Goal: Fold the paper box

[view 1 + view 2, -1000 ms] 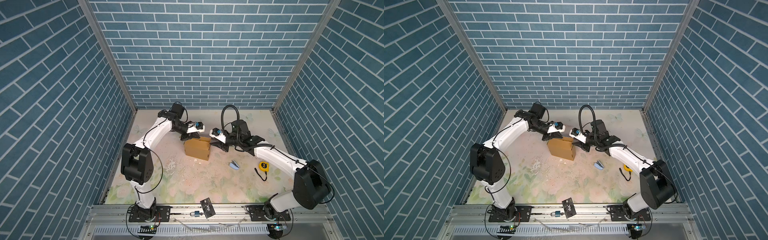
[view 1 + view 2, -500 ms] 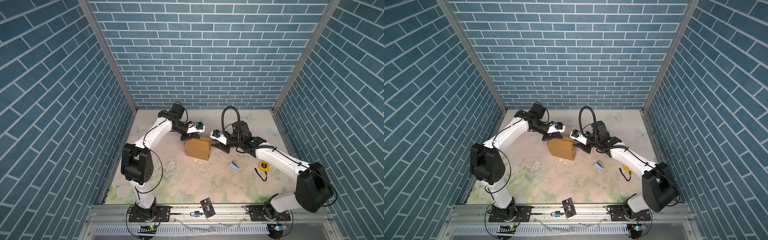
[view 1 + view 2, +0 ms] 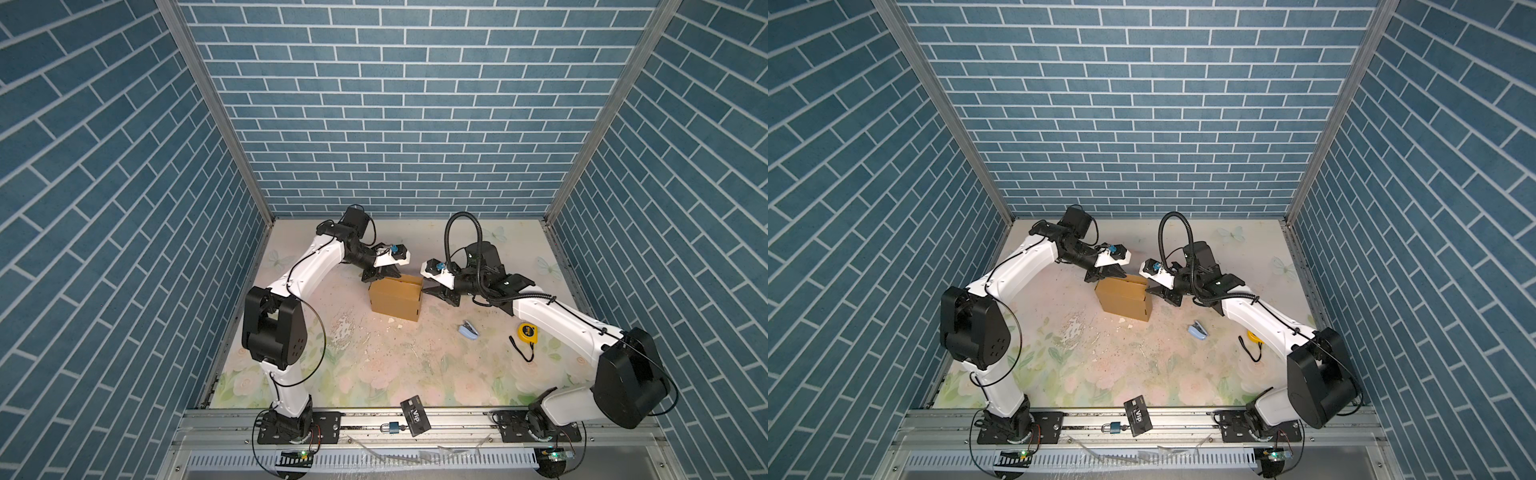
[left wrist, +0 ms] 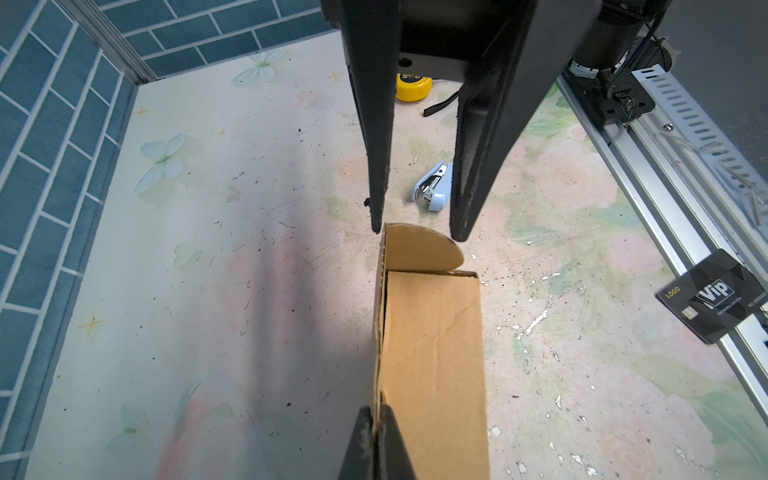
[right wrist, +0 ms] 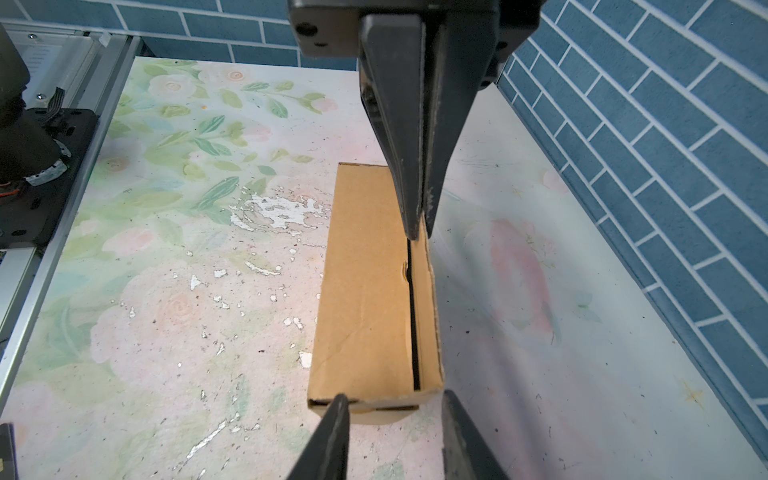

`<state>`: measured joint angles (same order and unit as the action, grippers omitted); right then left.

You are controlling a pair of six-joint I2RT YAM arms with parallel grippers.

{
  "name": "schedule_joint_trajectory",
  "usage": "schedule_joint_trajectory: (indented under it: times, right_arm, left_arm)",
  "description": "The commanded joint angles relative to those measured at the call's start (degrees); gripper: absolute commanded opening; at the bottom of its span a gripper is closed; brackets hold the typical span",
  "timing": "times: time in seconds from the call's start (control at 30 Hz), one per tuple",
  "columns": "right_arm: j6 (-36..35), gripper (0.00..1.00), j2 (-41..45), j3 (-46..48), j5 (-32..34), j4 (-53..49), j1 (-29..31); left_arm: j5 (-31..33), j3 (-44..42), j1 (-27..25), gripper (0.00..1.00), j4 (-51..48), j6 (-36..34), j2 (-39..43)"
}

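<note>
The paper box (image 3: pixel 395 297) (image 3: pixel 1125 297) is a tan cardboard box folded into a narrow shape, standing on the floral mat toward the back. My left gripper (image 3: pixel 384 277) (image 4: pixel 376 415) is shut on the thin upper edge of its far long wall. My right gripper (image 3: pixel 432 291) (image 5: pixel 395 405) is open at the box's right end. Its fingers straddle a rounded tab (image 4: pixel 419 249) that stands up there. One fingertip (image 5: pixel 338 409) overlaps the end corner; the other stands clear. A dark slit (image 5: pixel 413 324) runs along the box's top.
A pale blue stapler (image 3: pixel 468 330) and a yellow tape measure (image 3: pixel 527 331) lie right of the box, under the right arm. A black VIP card (image 3: pixel 413 415) and a padlock (image 3: pixel 392 427) sit at the front rail. Blue brick walls enclose three sides.
The right gripper's jaws have spread a little wider at the box's right end. The left gripper and the box have stayed in place.
</note>
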<state>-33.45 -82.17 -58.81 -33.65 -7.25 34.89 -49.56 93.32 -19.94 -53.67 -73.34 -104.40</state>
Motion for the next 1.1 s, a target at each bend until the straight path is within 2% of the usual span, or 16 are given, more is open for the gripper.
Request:
schedule_joint_trajectory:
  times: [0.0, 0.17, 0.53, 0.87, 1.07]
  right_arm:
    - [-0.65, 0.38, 0.41, -0.44, -0.88, 0.56, 0.44]
    - [0.06, 0.43, 1.05, -0.66, -1.33, 1.18, 0.44]
    - [0.79, 0.46, -1.27, -1.23, -1.86, 1.60, 0.96]
    - [1.28, 0.42, -2.29, -1.11, -1.20, 2.36, 1.23]
    - [1.62, 0.39, -2.12, -0.35, -0.45, 3.16, 1.32]
  left_arm:
    - [-0.09, -1.56, -0.76, 0.06, -2.93, -0.18, -0.10]
    - [-0.06, -1.65, -0.79, 0.06, -2.93, -0.31, -0.09]
    - [-0.16, -1.61, -0.85, 0.06, -2.94, -0.29, 0.06]
    - [-0.12, -2.04, -0.87, 0.06, -2.93, -0.30, 0.27]
    - [-0.08, -2.44, -0.92, 0.13, -2.67, -0.24, 0.56]
